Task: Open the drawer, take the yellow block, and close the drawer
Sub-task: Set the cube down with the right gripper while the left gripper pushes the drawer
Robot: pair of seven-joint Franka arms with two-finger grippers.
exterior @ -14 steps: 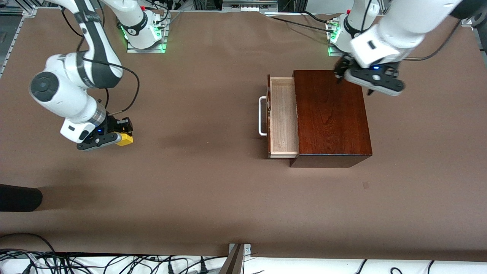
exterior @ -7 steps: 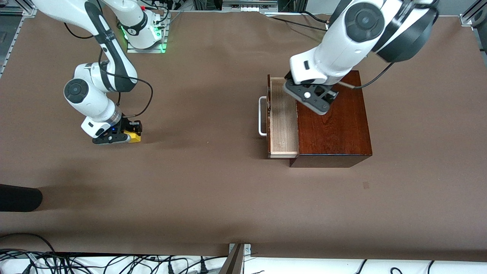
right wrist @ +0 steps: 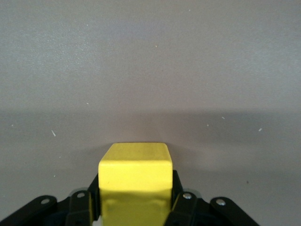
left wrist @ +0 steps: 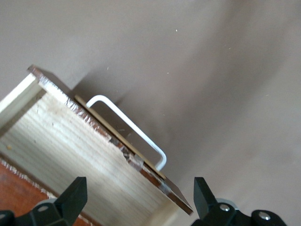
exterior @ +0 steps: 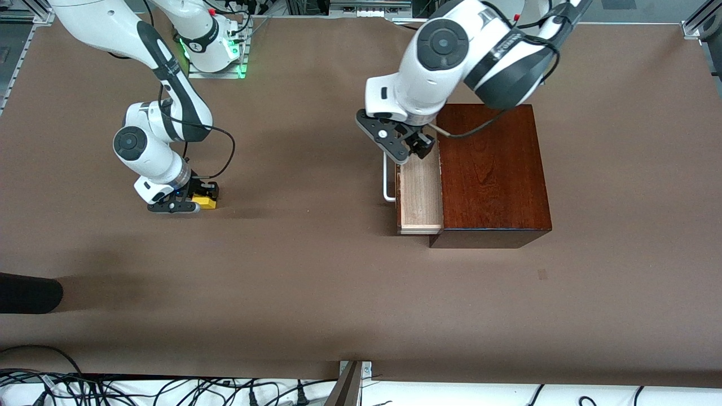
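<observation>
We count two robot arms, each with one gripper: the left gripper (exterior: 415, 148) and the right gripper (exterior: 198, 201). We count one yellow block (exterior: 205, 200), one dark wooden box (exterior: 492, 169), one drawer (exterior: 420, 194) and one white handle (exterior: 387, 183).

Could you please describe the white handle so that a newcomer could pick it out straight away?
Find the dark mahogany box toward the left arm's end of the table; its pale wooden drawer stands pulled open. On the drawer's front sits the white U-shaped handle, just below the open left pincer. It is the only white bar on the box.
</observation>
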